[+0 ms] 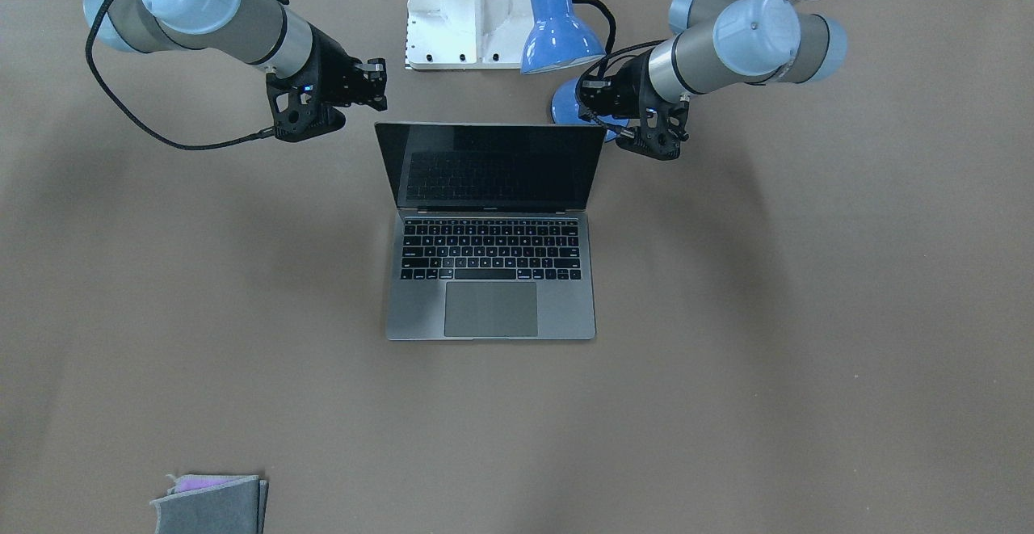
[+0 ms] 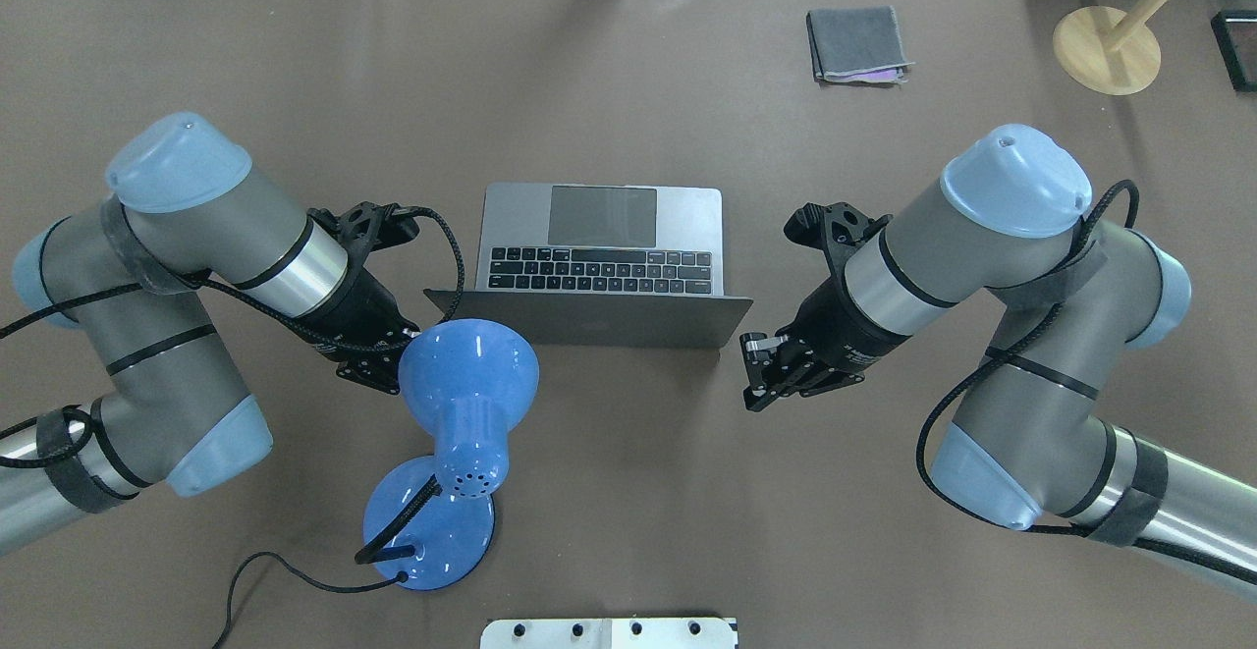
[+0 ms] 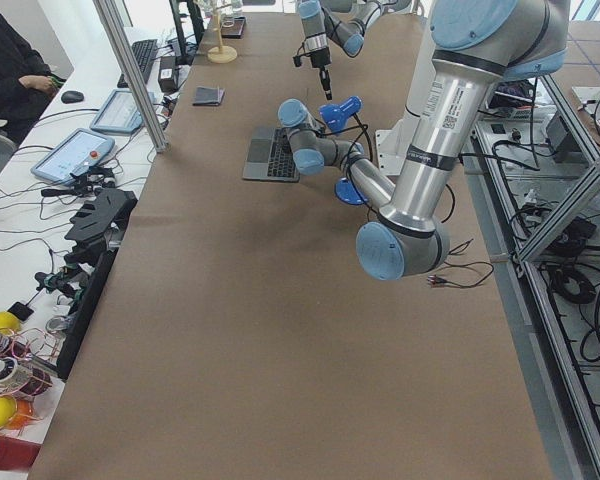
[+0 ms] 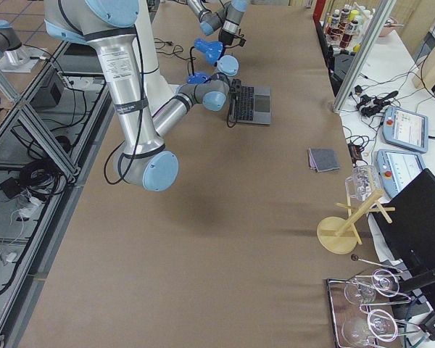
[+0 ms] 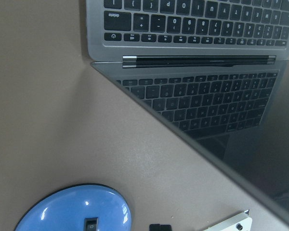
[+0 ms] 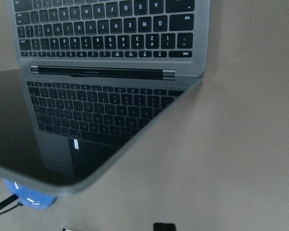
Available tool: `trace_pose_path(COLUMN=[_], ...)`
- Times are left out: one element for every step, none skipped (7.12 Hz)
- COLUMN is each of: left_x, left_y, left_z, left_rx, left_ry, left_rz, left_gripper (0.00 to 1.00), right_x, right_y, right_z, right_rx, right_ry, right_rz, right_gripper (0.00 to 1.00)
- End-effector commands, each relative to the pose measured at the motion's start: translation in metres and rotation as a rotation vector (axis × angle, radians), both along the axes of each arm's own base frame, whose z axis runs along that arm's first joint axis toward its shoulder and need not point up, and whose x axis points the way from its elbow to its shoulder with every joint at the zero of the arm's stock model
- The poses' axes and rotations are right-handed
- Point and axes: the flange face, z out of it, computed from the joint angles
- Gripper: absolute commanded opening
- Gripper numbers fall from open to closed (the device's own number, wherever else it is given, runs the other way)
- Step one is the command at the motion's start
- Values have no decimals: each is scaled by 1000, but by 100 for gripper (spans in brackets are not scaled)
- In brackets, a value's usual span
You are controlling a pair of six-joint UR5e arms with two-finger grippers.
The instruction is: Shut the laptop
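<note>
The laptop sits open in the middle of the bench. Its keyboard faces away from me and its lid stands steeply between my two arms. My right end effector hangs just off the lid's right corner with its fingers closed and nothing between them. My left end effector is by the other corner, also with its fingers closed. Neither one is touching the laptop, so the closing has not begun.

I judge the right arm to be the better choice, since the lamp's shade crowds the lid's left corner on my side. I would bring the end effector behind the top edge, close to its middle so the lid does not twist, and press on the back of the lid rather than pinch the glass. The push should follow the hinge's arc, forward and then down. It should slow near the keyboard so the lid does not slam. The base may skid on the smooth bench, so I would keep the push gentle and steady.
</note>
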Motion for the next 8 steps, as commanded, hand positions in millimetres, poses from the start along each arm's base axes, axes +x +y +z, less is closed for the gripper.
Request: trace_pose_path(left_x=[1, 4, 7, 9, 8, 8, 2, -4], left_y=[-1, -3, -6, -8, -13, -21, -28, -36], left_z=[-3, -15, -22, -20, -21, -23, -24, -25], left_rx=[3, 12, 12, 12, 11, 11, 12, 13], left_ry=[4, 17, 19, 16, 15, 15, 14, 14], left_rz=[0, 0, -1, -2, -9, -20, -35, -51], left_gripper=[0, 0, 0, 0, 0, 0, 0, 0], right_x=[-13, -16, -14, -8, -1, 5, 6, 6], right_y=[-22, -29, -36, -41, -49, -54, -55, -56], right_z=[-2, -4, -9, -9, -9, -9, -9, -10], right_rx=[5, 4, 8, 7, 9, 8, 8, 11], right_ry=[16, 17, 12, 12, 12, 11, 10, 10], right_rz=[35, 41, 52, 65, 80, 90, 90, 94], right_gripper=[0, 0, 0, 0, 0, 0, 0, 0])
